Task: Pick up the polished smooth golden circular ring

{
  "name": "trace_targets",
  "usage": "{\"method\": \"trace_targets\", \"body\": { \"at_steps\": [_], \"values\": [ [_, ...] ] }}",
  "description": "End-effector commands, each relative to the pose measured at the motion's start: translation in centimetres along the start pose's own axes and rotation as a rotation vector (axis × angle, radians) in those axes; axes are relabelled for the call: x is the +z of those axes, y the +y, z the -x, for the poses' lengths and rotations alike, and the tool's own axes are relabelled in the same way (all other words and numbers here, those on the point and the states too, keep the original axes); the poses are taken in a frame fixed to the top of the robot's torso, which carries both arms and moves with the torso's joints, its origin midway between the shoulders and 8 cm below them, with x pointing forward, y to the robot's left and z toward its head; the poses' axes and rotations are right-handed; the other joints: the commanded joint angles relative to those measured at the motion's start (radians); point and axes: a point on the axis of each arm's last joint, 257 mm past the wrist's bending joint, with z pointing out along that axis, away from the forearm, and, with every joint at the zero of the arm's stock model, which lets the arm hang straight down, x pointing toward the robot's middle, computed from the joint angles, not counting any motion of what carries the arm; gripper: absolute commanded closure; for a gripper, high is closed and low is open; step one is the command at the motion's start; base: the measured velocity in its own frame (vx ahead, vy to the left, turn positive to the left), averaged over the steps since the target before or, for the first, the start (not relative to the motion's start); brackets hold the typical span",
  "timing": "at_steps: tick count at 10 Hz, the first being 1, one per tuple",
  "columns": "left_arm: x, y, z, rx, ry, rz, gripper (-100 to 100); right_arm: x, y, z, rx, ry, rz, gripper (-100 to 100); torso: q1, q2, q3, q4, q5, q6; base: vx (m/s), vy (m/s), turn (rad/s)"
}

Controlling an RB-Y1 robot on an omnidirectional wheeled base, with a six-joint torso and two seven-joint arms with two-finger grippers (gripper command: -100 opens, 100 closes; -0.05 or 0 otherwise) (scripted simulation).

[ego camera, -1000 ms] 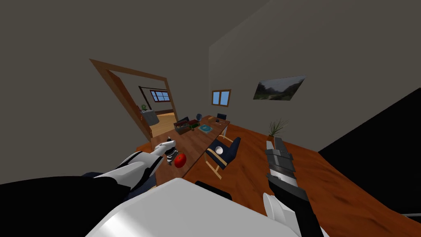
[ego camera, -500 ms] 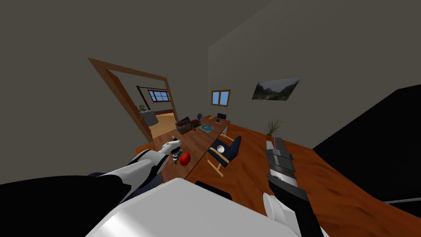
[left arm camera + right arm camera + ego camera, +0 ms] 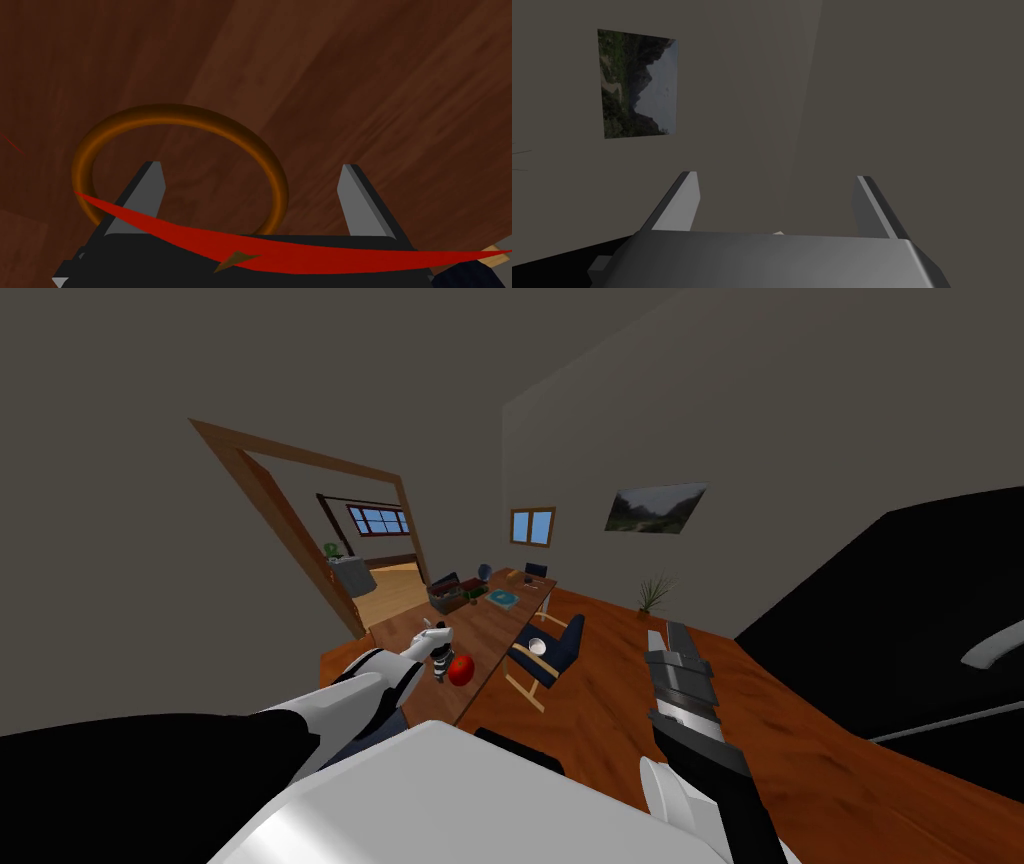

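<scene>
Wood worktop (image 3: 375, 75) holds ring (image 3: 170, 112) flat: likely light, rigid, slick; left gripper (image 3: 250, 170) fingers wide, straddling its band, so pinch there.

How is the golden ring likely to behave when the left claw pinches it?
The ring looks rigid and glossy, so it may slip between the thin fingers. It lies flat on the wooden table, so it probably won't roll unless tipped onto edge. Its thin band gives the left claw little grip.

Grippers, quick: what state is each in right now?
Left gripper: open, straddling the rim of the ring, holding nothing.
Right gripper: open, empty.
</scene>
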Motion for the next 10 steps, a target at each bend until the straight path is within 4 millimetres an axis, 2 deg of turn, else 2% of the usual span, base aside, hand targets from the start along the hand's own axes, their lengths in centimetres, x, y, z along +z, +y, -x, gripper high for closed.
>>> {"method": "trace_targets", "body": {
  "at_steps": [1,3,5,10],
  "values": [
    [0.2,-0.7,-1.9,-0.012,-0.002,-0.005,-100,0.0,0.0,0.0,0.0,0.0,0.0,0,0.0,0.0,0.0,0.0,0.0,0.0,-0.039,0.032,-0.13],
    [0.8,0.6,-1.6,-0.024,-0.004,0.026,-100,0.0,0.0,0.0,0.0,0.0,0.0,0,0.0,-0.004,-0.003,-0.002,0.003,0.002,-0.015,0.012,-0.05],
    [0.2,-0.7,-1.9,-0.012,-0.002,-0.005,-100,0.0,0.0,0.0,0.0,0.0,0.0,0,-0.002,-0.007,-0.004,-0.002,0.002,0.002,0.008,-0.006,0.025],
    [0.2,-0.7,-1.9,-0.012,-0.002,-0.005,-100,0.0,0.0,0.0,0.0,0.0,0.0,0,-0.002,-0.007,-0.004,-0.002,0.002,0.002,0.0,0.0,0.0]
  ]
}}
